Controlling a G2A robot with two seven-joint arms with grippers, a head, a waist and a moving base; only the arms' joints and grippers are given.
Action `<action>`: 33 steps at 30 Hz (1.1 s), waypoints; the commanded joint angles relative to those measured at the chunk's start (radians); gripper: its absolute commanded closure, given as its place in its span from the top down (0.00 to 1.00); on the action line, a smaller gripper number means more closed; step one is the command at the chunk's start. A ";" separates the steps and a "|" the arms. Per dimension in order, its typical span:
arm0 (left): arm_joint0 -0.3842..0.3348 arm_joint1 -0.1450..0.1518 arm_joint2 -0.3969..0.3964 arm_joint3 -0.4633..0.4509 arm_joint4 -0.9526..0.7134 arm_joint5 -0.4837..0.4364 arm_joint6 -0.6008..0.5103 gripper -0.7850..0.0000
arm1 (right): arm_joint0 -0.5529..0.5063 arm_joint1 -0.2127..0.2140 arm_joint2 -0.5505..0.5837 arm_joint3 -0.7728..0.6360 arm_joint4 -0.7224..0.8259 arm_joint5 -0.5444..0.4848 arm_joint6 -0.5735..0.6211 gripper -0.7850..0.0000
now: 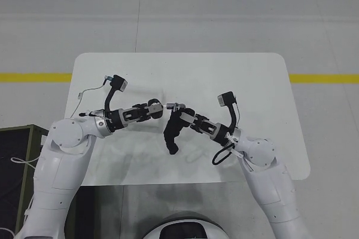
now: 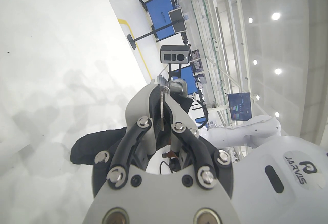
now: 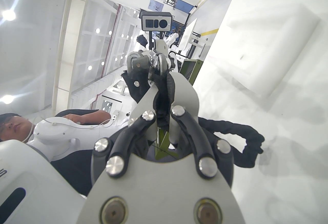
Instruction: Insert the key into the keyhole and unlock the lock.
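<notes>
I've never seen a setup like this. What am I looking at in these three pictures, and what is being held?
It is a two-armed robot at a white table. One picture looks down from above its arms; the other two come from cameras on each wrist. The left hand pinches a flat metal key. The right hand grips a black strap carrying the lock. Both are held above the table, key tip at the lock; whether it is inside I cannot tell.

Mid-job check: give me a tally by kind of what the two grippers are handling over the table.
Key: 1, in the left gripper
Lock: 1, just past the right gripper
Black strap: 1, pinched in the right gripper
Total: 3
</notes>
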 commanded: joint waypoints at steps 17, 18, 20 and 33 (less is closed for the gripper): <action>0.039 0.002 -0.006 -0.041 0.077 -0.106 0.024 0.00 | -0.010 0.004 0.002 -0.004 0.071 0.031 0.012 0.00; 0.049 0.004 -0.012 -0.062 0.113 -0.126 0.031 0.00 | -0.020 0.005 0.004 -0.019 0.068 0.034 0.004 0.00; 0.066 0.008 -0.028 -0.097 0.214 -0.180 0.055 0.00 | -0.030 0.008 0.007 -0.035 0.063 0.041 0.000 0.00; 0.135 0.011 -0.059 -0.176 0.722 -0.551 0.376 0.00 | -0.036 0.020 -0.004 -0.039 0.086 0.045 0.001 0.00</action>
